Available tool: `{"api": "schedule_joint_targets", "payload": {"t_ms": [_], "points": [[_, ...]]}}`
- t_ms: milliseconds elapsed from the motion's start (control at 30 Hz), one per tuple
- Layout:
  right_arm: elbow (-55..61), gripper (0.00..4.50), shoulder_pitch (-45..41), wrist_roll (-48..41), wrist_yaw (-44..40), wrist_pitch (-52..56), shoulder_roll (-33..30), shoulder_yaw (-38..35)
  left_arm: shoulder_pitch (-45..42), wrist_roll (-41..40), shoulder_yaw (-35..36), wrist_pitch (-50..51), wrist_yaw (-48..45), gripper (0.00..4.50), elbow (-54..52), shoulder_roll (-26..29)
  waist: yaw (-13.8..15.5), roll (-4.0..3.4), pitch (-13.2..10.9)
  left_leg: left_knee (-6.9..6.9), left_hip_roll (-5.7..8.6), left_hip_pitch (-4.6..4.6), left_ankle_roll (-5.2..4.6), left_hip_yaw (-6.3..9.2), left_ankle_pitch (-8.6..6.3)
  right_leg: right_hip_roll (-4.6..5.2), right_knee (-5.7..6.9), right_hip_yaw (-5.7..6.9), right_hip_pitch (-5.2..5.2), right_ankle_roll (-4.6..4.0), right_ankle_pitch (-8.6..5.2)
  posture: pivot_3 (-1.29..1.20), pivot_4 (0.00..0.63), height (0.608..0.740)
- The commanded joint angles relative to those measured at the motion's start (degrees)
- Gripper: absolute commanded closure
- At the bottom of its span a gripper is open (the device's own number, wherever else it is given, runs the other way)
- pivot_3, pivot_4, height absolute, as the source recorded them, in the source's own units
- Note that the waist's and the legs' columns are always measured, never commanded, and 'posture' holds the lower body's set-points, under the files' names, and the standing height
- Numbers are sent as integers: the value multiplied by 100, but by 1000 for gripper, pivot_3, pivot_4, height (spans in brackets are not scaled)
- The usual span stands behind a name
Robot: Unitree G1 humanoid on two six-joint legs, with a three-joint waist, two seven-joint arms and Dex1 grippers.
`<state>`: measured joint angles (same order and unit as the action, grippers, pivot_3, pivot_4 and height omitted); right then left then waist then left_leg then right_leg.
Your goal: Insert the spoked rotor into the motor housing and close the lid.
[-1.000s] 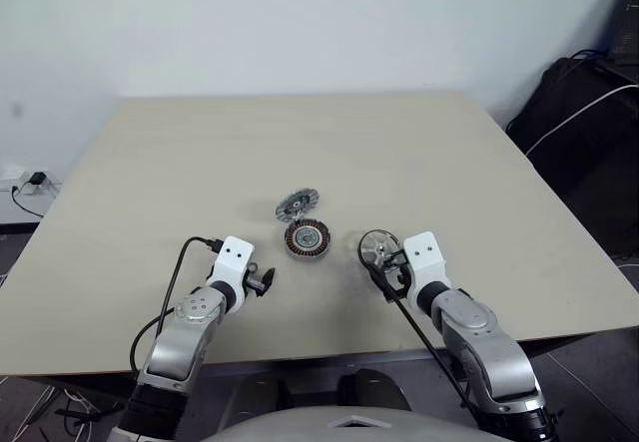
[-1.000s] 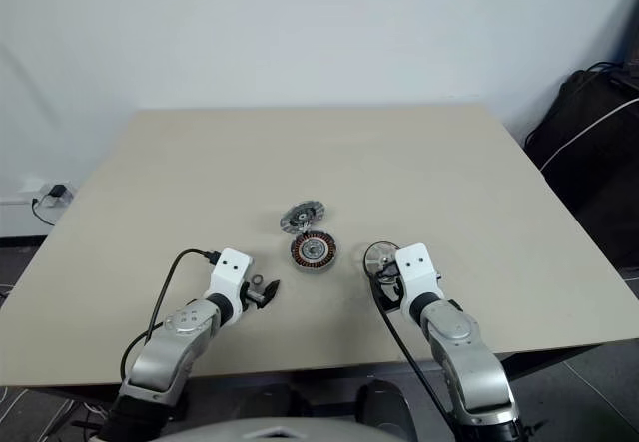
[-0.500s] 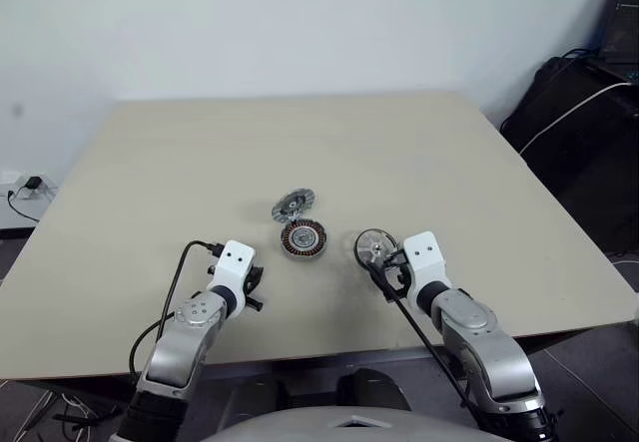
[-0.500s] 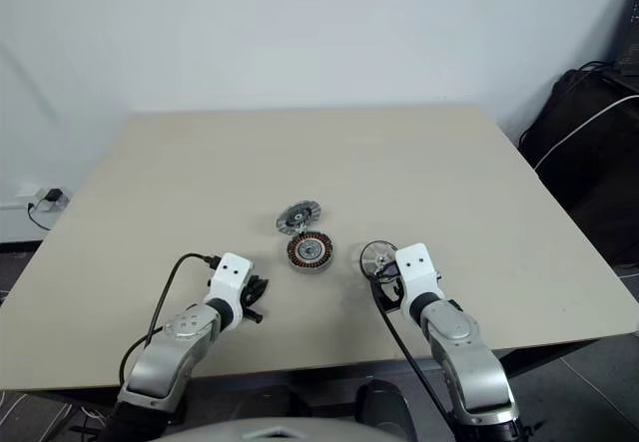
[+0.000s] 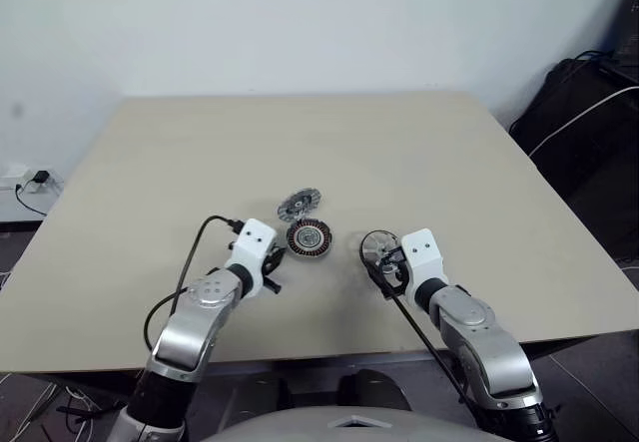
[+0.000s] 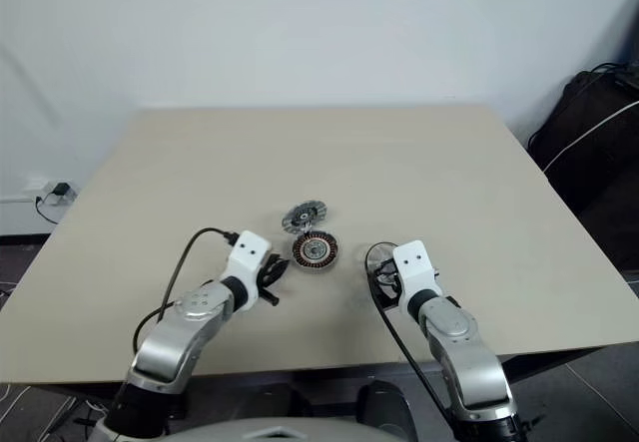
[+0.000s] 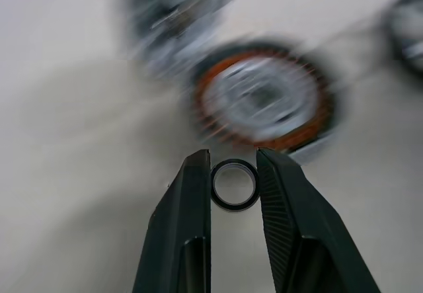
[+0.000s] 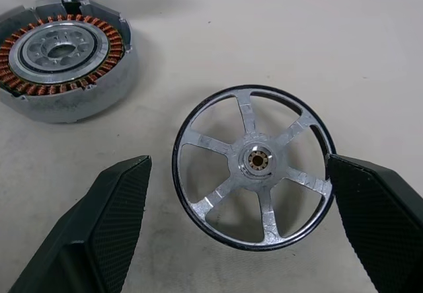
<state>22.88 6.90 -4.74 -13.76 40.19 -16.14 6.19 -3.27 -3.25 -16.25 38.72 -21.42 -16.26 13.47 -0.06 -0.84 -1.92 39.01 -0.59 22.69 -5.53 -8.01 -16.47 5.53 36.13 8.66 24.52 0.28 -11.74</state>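
Black fingers, left claw (image 7: 232, 174): clenched on a small black ring with a pale inner edge (image 7: 234, 185), pinched between the two fingertips above the table.
Left claw, place: just beside the motor housing on its left, pointing toward it.
Right claw (image 8: 238, 174): released, its two black ribbed fingers spread wide on either side of the spoked rotor; one finger (image 8: 370, 200) reaches the rim, the other stands apart from it.
Spoked rotor (image 8: 254, 166): thin wheel with a black outer rim, six silver spokes and a shiny hub, lying flat on the table between the right claw's fingers, to the right of the housing.
Motor housing (image 8: 63, 58): squat round grey metal cup with a ring of copper-brown windings around a silver centre, standing upright near the middle of the table, between the two claws.
Lid (image 5: 298, 203): round silver-grey ribbed metal disc, touching the housing's far edge, a little to its left.
Table (image 5: 329, 138): pale beige top carrying all three parts.
Beyond the table: white wall; dark bags and a white cable at the right.
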Motion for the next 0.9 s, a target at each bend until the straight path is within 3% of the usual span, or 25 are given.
{"api": "schedule_joint_targets", "payload": {"t_ms": [33, 400, 900], "points": [[83, 0, -89, 26, 22, -97, 22, -26, -220, -89, -245, -18, -204, 3841, -216, -57, -11, -2, 0, 0, 0, 0, 0, 0, 0, -1, 0, 0, 0, -1, 0, 0, 0, 740], [107, 0, -54, 36, 50, -94, 52, -20, -983, 206, -407, -678, -67, 3841, 1209, -434, 4, -1, 1, 11, -1, -1, -2, 0, 1, -3, 3, 0, -5, 7, 4, 0, 0, 740], [146, 0, -9, 33, 153, -138, 117, -91, -1850, 446, -51, -1835, 416, 3841, 3299, -990, 38, 4, 2, 19, 0, 2, -11, 0, -3, -3, 4, 0, -7, 26, 16, 0, 0, 740]]}}
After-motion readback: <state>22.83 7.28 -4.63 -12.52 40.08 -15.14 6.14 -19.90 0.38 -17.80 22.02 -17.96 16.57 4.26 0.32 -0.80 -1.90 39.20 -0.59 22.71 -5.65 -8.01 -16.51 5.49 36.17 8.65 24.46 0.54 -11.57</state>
